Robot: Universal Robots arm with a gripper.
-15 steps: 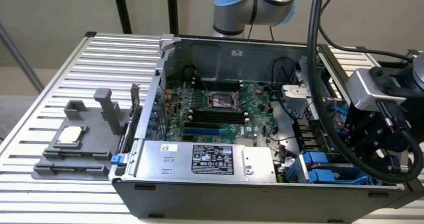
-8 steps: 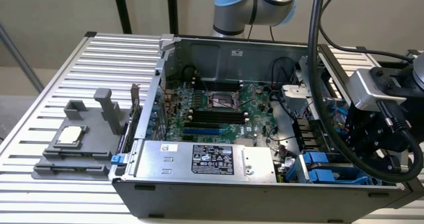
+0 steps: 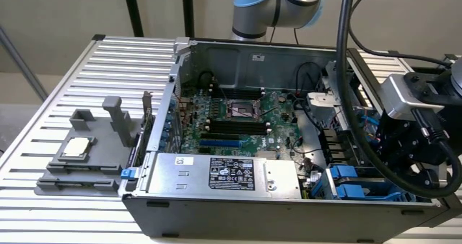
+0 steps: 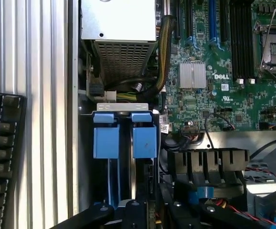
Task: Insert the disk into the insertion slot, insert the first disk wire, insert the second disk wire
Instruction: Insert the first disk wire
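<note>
Down at the case's drive corner: tool (image 4: 123,214) hangs right over the insertion slot (image 3: 354,183), on the exterior view's right
Tool state: nearly closed; can't say whether it has hold of anything
Disk position: disk (image 4: 133,177) looks to be down in the slot, edge-on, running away below the two blue tabs (image 4: 145,142); there's just a thin silver edge and a pale blue strip of carrier to go on, so that's my reading, not a certainty
Weight: a dense little metal brick, I'd judge; heavier than its size suggests
Stiffness: body rigid, no give at all; the plastic carrier around it will likely flex a touch
Surface: smooth metal flanks, probably slippery; the carrier plastic should offer better purchase
Fragility: knocks are the danger; so are the connector end and any bare circuit side
Where to hold: across the carrier's long rails, I'd say; well clear of the connector end
Fit: slot looks barely wider than the disk; any tilt and it could bind on the walls
Neighbours: power-supply box (image 3: 216,173) just beside the cage; motherboard (image 4: 223,71) beyond; case sits on the slatted worktop (image 3: 72,217)
</note>
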